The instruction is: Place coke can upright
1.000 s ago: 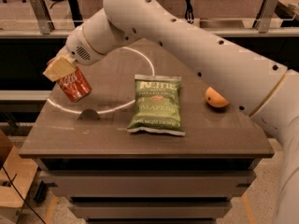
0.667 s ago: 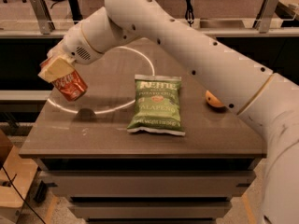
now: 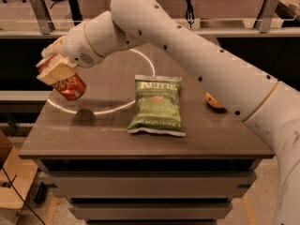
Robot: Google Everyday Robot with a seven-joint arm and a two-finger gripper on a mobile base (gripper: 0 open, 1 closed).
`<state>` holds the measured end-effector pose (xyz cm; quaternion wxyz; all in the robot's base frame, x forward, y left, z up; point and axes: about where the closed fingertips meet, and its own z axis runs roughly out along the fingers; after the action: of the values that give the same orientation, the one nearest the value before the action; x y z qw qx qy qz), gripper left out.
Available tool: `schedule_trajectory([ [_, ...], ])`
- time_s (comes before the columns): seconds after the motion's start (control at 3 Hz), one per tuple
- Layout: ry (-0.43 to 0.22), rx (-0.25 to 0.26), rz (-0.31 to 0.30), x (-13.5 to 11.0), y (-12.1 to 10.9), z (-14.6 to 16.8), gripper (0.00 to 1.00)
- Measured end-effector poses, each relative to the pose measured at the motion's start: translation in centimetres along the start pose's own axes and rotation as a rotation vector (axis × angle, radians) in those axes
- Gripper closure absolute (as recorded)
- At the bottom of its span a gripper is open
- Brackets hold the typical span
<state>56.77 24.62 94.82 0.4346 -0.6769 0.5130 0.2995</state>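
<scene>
Gripper (image 3: pixel 57 74) jaws around tilted coke can (image 3: pixel 71 88) above table (image 3: pixel 93 132)

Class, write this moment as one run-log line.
gripper: shut on coke can | pose: tilted, lifted over table | chip bag: mid-table | status: not yet upright

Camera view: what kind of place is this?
Probably an office or lab test area: dark counter with drawers, railings behind, chip bag. The tool holds the coke can above the counter's left end.

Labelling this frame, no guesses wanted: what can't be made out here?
Camera view: upper end of the coke can, covered by the gripper holding it above the table, left side.
Camera view: most of the orange, hidden behind the arm.
Camera view: the arm's continuation, cut off at the right edge.
</scene>
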Motion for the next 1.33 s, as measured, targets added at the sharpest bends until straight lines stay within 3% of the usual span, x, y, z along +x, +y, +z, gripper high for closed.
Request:
schedule_trajectory([
  [0.33,-0.025,0.038,-0.014,0.6,0.6,-0.1,1.00],
  [1.33,-0.203,0.178,-0.031,1.3,0.8,-2.1,1.00],
])
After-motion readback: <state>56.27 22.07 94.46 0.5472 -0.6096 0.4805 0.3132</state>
